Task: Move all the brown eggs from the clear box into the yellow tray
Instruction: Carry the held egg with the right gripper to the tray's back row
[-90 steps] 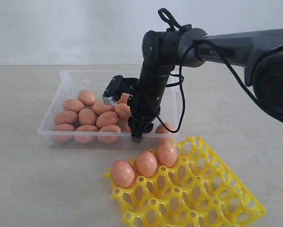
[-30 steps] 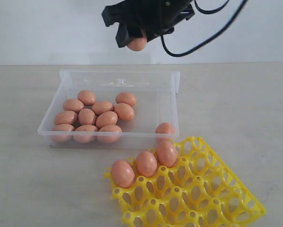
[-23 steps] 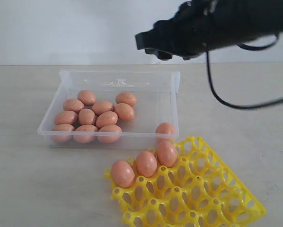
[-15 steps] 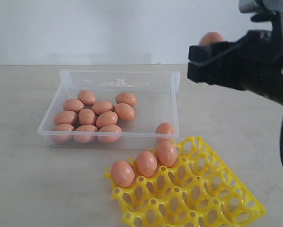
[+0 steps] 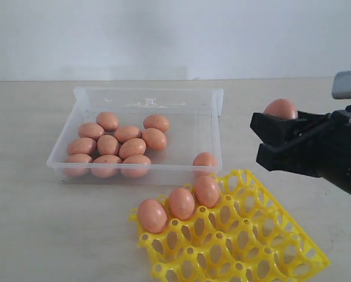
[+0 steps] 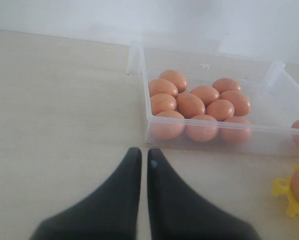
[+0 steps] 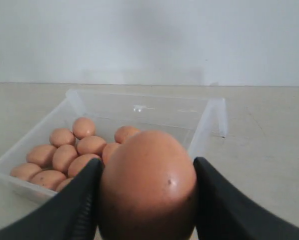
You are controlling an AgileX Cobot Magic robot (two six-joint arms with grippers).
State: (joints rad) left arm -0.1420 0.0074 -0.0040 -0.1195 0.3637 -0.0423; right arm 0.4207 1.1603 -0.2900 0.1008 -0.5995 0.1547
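Left gripper (image 6: 142,155) pinched together, empty. Most brown eggs (image 5: 108,144) crowd the clear box's (image 5: 146,90) left end; three fill the yellow tray (image 5: 252,247). Toward the desk's right edge, right gripper (image 7: 147,172) clasps one egg (image 5: 280,108) across its middle: light, smooth, brittle, so squeeze gently

At your 3 o'clock the right gripper (image 5: 263,140) reaches in from the frame's edge, its black jaws closed on a brown egg (image 5: 280,108) whose top shows above the upper finger. It hangs above the table (image 5: 29,223), at about 1 o'clock from the yellow tray (image 5: 263,247). The tray sits at your 5 o'clock with three eggs (image 5: 181,203) in a row along its 10 o'clock edge. The clear box (image 5: 146,94) lies at your 10 o'clock, with a cluster of brown eggs (image 5: 127,141) filling its 8 o'clock half and a lone egg (image 5: 205,160) at its 4 o'clock corner.
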